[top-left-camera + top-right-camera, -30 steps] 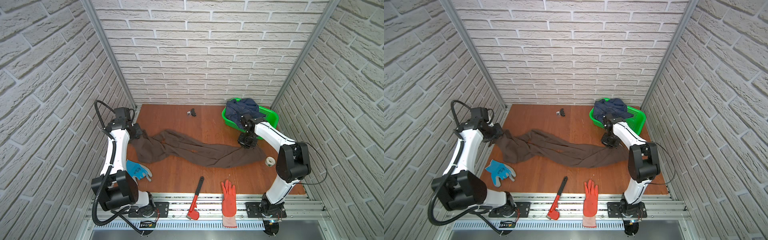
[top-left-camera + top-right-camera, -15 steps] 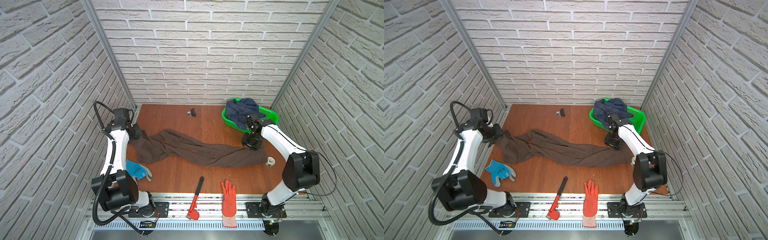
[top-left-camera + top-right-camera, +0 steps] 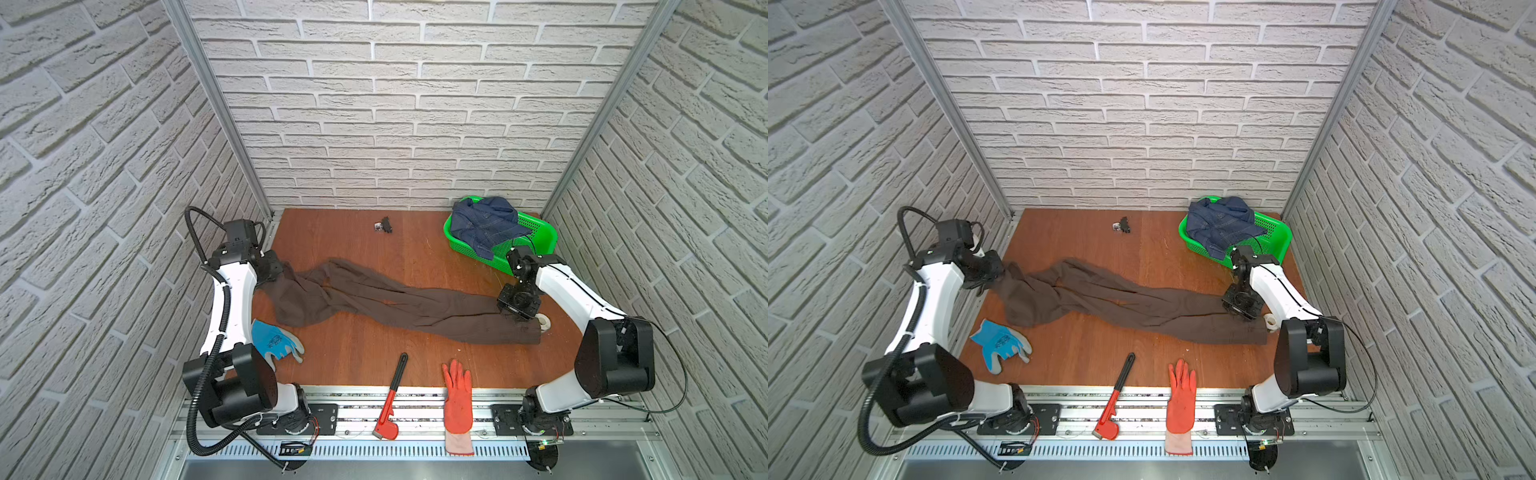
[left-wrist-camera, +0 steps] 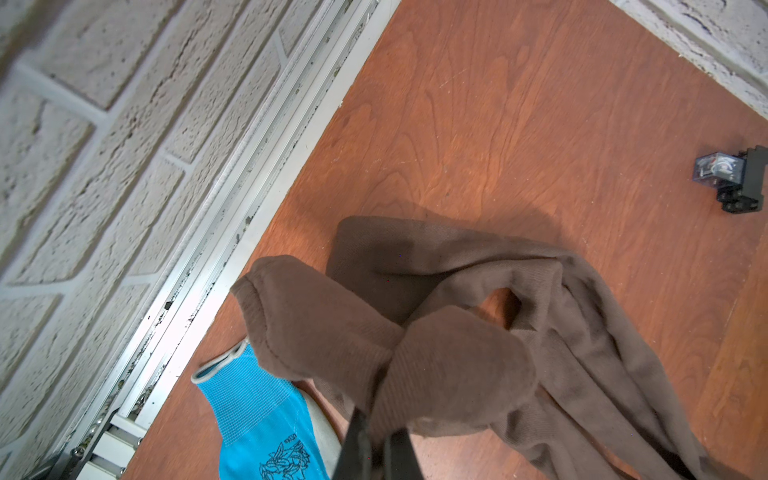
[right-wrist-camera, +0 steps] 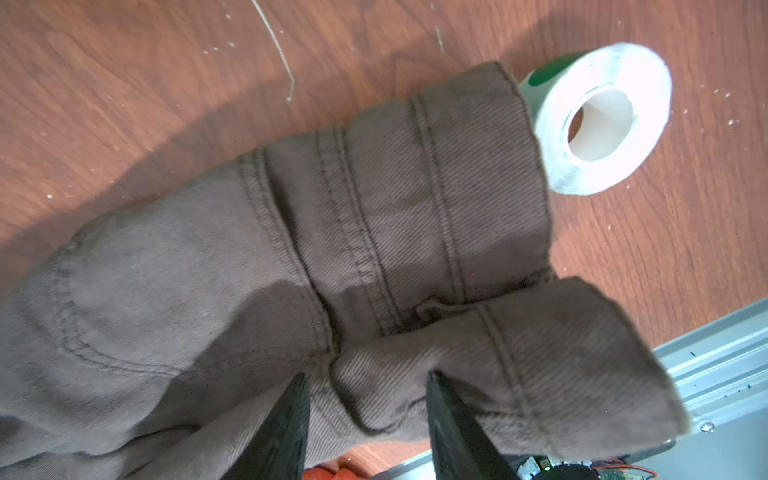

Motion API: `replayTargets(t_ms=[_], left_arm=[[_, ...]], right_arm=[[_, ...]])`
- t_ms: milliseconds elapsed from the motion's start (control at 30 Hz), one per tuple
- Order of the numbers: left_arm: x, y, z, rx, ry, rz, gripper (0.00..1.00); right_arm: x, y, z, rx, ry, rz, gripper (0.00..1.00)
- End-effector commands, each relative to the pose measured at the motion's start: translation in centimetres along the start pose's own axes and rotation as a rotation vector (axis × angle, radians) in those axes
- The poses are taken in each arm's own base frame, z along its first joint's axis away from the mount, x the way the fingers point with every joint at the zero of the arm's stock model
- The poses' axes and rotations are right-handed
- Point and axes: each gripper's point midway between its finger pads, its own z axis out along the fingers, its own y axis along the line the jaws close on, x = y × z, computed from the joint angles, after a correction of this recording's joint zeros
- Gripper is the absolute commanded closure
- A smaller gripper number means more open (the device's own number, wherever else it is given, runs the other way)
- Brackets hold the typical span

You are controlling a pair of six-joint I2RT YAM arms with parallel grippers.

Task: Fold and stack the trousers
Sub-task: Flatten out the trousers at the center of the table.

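Brick walls close round a wooden bench. The trousers lie along it, long axis running from the left edge to the right edge. The left end effector is clamped on the bunched leg ends at the left edge. The right end effector sits at the waistband by the right edge, jaws apart with cloth between them, so that arm is nearer the waist.

Your left gripper is clamping the trousers at the left edge of the table. Your right gripper is pointing down by the right edge, its jaws standing apart.
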Motion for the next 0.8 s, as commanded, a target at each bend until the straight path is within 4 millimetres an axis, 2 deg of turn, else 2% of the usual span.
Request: replayTargets(t_ms=[0,267,367,567,667,767], left_arm=[[-0.1,0.0,-0.3,0.018,-0.02,0.005,1.0],[0.4,-0.1,-0.8,0.031,-0.007,0.014,1.0],[0.6,-0.1,-1.4,0.03,-0.008,0.027,1.0],[0.8,-0.1,-1.7,0.036,-0.003,0.034,1.0],[1.0,-0.2,-1.6,0.039,-0.001,0.034,1.0],[1.1,-0.1,-1.4,0.037,0.001,0.035,1.0]], right_arm=[[0.0,-0.3,-1.0,-0.026,-0.019,-0.011,0.52],[0.9,-0.3,-2.2,-0.059,0.002,-0.022,0.52],[1.6,-0.8,-3.2,-0.068,0.003,-0.023,0.52],[3.2,-3.2,-5.3,-0.035,-0.011,0.021,0.51],[4.6,-3.3,-5.3,-0.072,0.021,0.046,0.51],[6.0,-3.9,-4.3,-0.081,0.06,0.089,0.51]])
